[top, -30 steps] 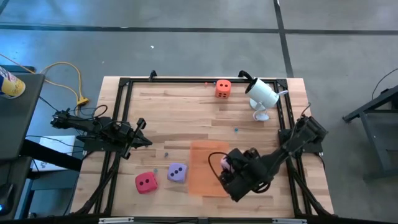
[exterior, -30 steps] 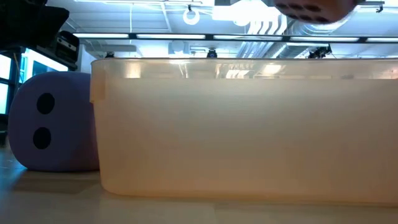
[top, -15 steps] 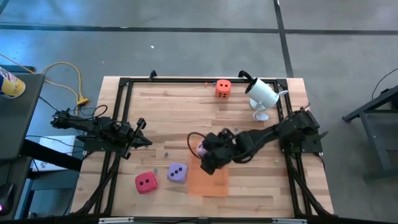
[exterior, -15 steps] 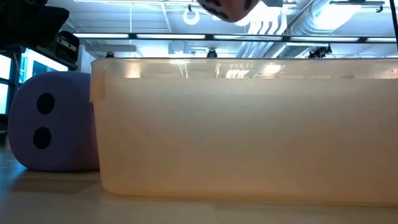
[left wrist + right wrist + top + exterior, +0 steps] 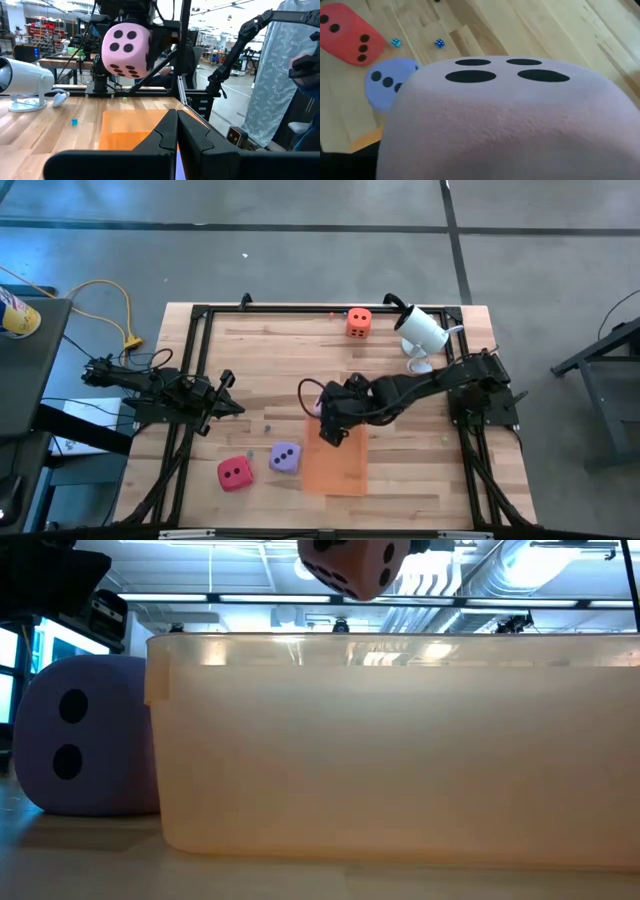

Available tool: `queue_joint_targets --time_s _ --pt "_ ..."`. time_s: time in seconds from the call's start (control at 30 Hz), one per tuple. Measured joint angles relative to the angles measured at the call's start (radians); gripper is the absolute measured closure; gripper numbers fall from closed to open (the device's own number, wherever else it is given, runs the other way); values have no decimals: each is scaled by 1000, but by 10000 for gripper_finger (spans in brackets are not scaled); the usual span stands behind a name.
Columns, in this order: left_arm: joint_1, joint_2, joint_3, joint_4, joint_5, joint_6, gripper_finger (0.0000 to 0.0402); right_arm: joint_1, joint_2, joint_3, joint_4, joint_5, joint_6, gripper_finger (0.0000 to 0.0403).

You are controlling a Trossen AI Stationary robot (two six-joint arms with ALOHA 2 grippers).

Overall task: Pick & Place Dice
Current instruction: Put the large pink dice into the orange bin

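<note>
Right end effector (image 5: 322, 412) gripping plush pink cube (image 5: 126, 51)

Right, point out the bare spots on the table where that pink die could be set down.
Bare wood lies between the orange die and the orange bin, and left of the bin above the purple die and red die. The bin's lower part is bare too. The white camera crowds the far right corner.

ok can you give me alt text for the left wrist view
A pink die hangs in the air, held by the right gripper above a translucent orange bin on the wooden table. The left gripper fills the foreground with its dark fingers shut, and a white camera stands farther off on the table.
</note>
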Motion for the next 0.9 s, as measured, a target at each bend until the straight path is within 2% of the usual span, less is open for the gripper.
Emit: queue_joint_targets --time_s 0.63,0.9 --pt "0 0 0 0 0 0 401 -14 0 -91 36 -32 22 51" --pt "0 0 0 0 0 0 401 -45 0 -172 48 -83 18 51"
